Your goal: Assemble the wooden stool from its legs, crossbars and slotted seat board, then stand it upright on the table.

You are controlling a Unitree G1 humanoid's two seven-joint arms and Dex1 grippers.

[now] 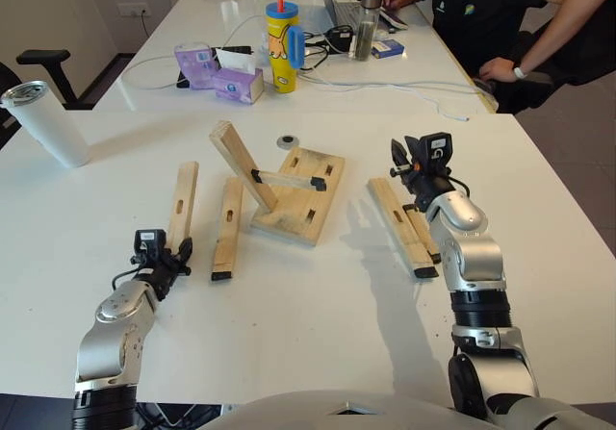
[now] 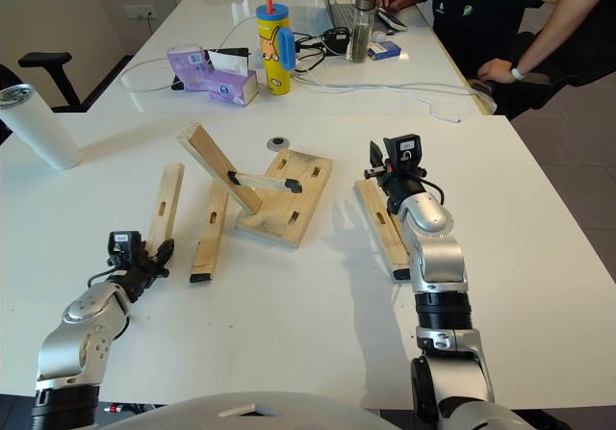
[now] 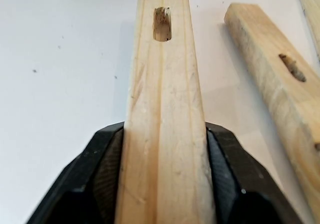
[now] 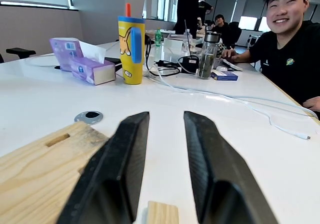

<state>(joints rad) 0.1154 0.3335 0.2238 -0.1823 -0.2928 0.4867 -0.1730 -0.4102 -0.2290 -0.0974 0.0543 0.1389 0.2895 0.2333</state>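
The slotted seat board (image 1: 306, 202) lies flat mid-table. One leg (image 1: 239, 164) leans tilted out of it, and a crossbar (image 1: 289, 180) with a black end juts from that leg above the board. My left gripper (image 1: 171, 257) is shut on the near end of the leftmost leg (image 1: 183, 202), which lies on the table; the left wrist view shows its fingers (image 3: 100, 176) pressed on both sides of that leg (image 3: 165, 98). Another leg (image 1: 228, 226) lies beside it. My right gripper (image 1: 404, 158) is open above the far end of two legs (image 1: 404, 223) lying side by side, with nothing between its fingers (image 4: 125, 154).
A white tumbler (image 1: 43, 122) stands at the far left. A small metal disc (image 1: 288, 142) lies behind the board. On the table behind are a yellow cup (image 1: 282, 45), tissue packs (image 1: 221, 76), a bottle (image 1: 364, 26) and cables. A person sits at the far right.
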